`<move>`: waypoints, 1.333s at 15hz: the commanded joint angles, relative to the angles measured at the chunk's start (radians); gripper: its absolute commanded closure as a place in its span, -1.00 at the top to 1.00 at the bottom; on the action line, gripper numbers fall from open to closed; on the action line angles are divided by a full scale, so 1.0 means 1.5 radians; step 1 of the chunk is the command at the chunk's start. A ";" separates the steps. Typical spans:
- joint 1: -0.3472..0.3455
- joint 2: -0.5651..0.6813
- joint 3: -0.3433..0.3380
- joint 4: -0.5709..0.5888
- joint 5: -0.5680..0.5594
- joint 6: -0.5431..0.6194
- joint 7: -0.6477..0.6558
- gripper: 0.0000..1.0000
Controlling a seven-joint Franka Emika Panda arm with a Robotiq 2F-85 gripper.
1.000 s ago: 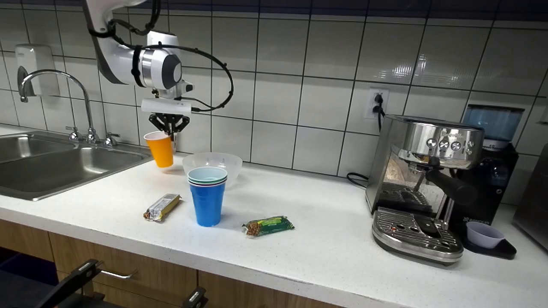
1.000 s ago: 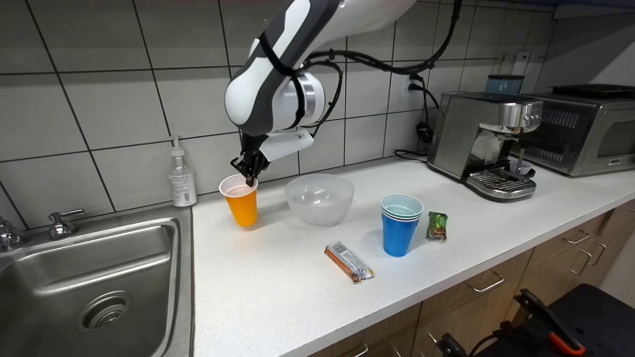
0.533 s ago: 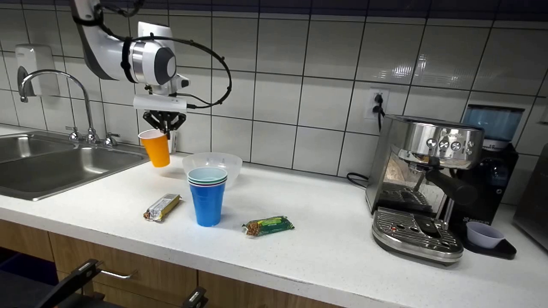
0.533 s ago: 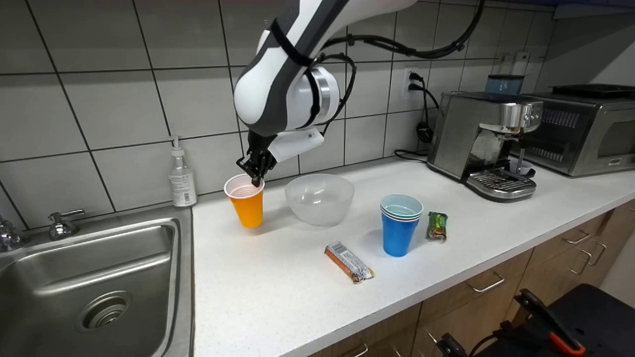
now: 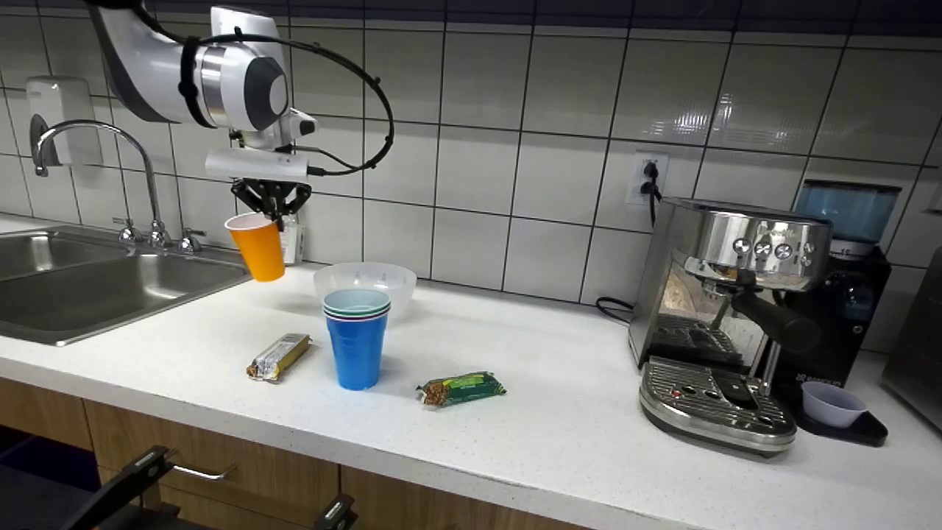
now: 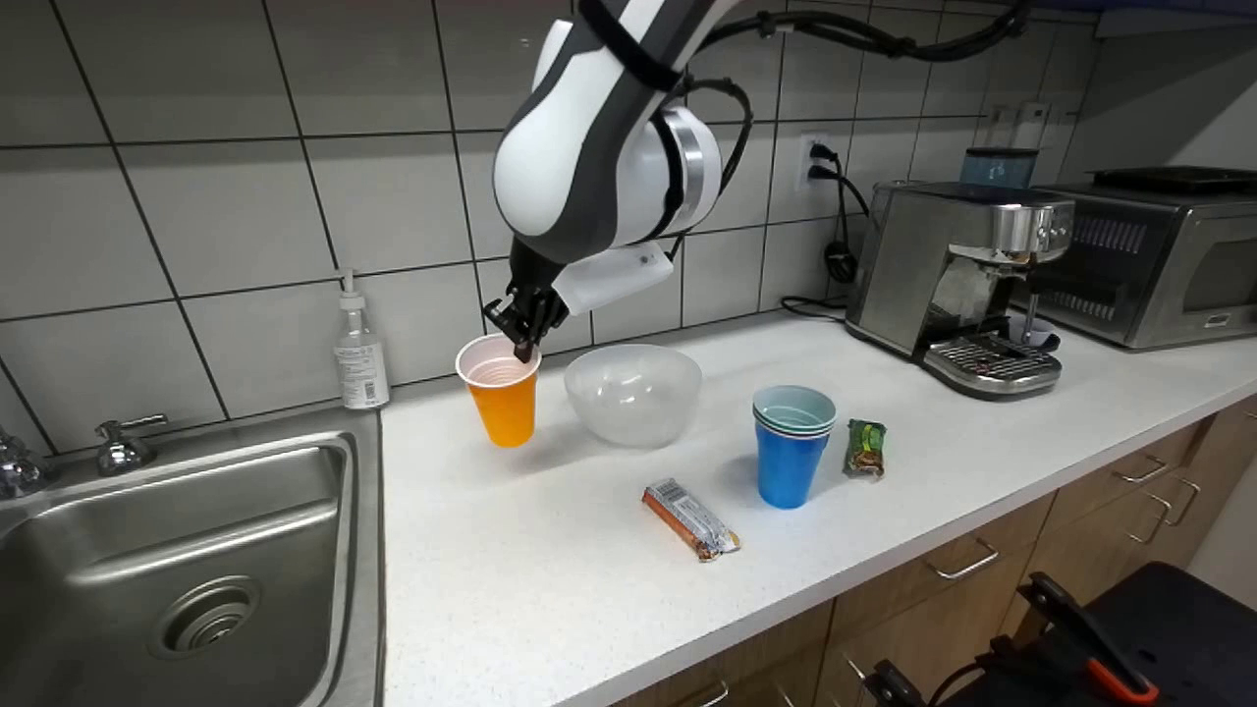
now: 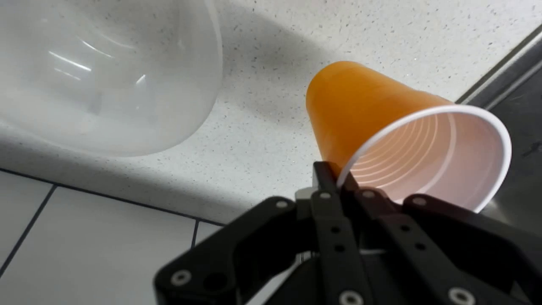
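Orange cup, white-rimmed, found between the sink and the translucent bowl, near the bowl, and held clear of the counter. By its rim the cup is pinched in the gripper: the fingers are pressed together on the thin wall, one placed outside, one inside. Progress, as judged: grasping and lifting are accounted done; setting down and release are not yet carried out. Orientation: the mouth is directed upward and tipped away from the bowl, toward the sink; the long axis, run from base to mouth, is slanted steeply, with the base set lower and nearer the bowl. Also recorded: a nested cup stack, blue outside, stood upright forward of the bowl; a silver-wrapped bar, laid flat, likewise forward of the bowl; a green-wrapped bar, laid flat farther off from the bowl than the stack; a coffee machine, stationed well apart from the bowl, on the side away from the sink; a steel oven or microwave, placed past that machine as reckoned from the bowl; a pump bottle, stood sinkward of the bowl, farther from it than the cup.
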State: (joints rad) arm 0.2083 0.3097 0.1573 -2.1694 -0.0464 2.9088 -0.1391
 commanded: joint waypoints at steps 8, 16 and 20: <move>-0.015 -0.168 -0.012 -0.172 -0.018 0.021 0.032 -0.98; -0.015 -0.262 -0.025 -0.240 0.072 -0.014 -0.069 -0.98; -0.010 -0.307 -0.051 -0.248 0.142 -0.058 -0.160 -0.98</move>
State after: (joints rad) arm 0.1929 -0.0647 0.1068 -2.5114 0.1071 2.8917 -0.2814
